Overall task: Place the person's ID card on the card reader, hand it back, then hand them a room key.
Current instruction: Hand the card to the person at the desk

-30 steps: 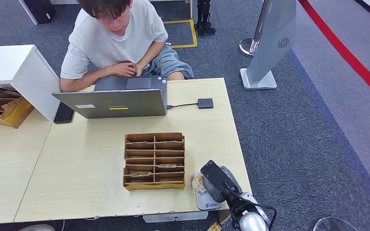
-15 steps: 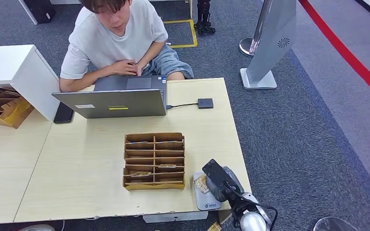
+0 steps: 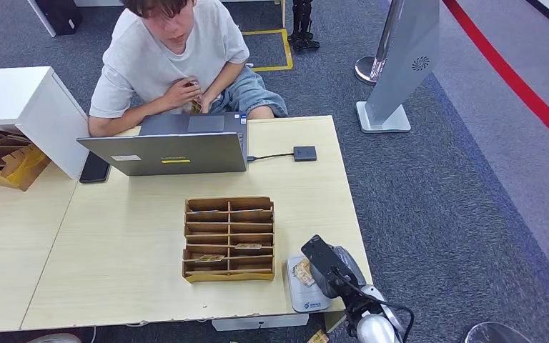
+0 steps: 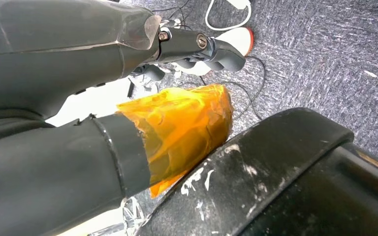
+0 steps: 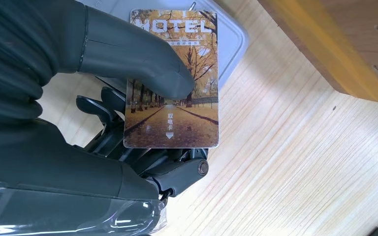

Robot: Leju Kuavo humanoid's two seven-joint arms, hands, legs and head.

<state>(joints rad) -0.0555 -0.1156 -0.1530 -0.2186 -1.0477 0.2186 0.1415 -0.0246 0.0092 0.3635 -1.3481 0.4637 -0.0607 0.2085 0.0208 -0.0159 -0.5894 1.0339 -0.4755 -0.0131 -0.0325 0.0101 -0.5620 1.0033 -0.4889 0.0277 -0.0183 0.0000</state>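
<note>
My right hand (image 3: 327,268) pinches a card (image 5: 197,98) printed with HOTEL and an autumn avenue, thumb on top and fingers beneath. Hand and card (image 3: 302,272) hover over the grey card reader (image 3: 307,296) at the table's front right corner. In the right wrist view a corner of the reader (image 5: 231,39) shows behind the card. The person (image 3: 171,57) sits behind the laptop and holds a small card-like thing (image 3: 194,106) at chest height. My left hand (image 4: 128,137) hangs beside my body, its thumb wrapped in orange tape, holding nothing.
A wooden slotted organiser (image 3: 229,238) with a few cards stands left of the reader. A grey laptop (image 3: 171,146) sits at the table's far edge, cabled to a small black box (image 3: 304,153). A phone (image 3: 94,168) lies beside a white cabinet (image 3: 21,100).
The person's hand has risen from the laptop to the chest with a small card in it. My right hand has drifted slightly right, still holding the hotel card over the reader.
</note>
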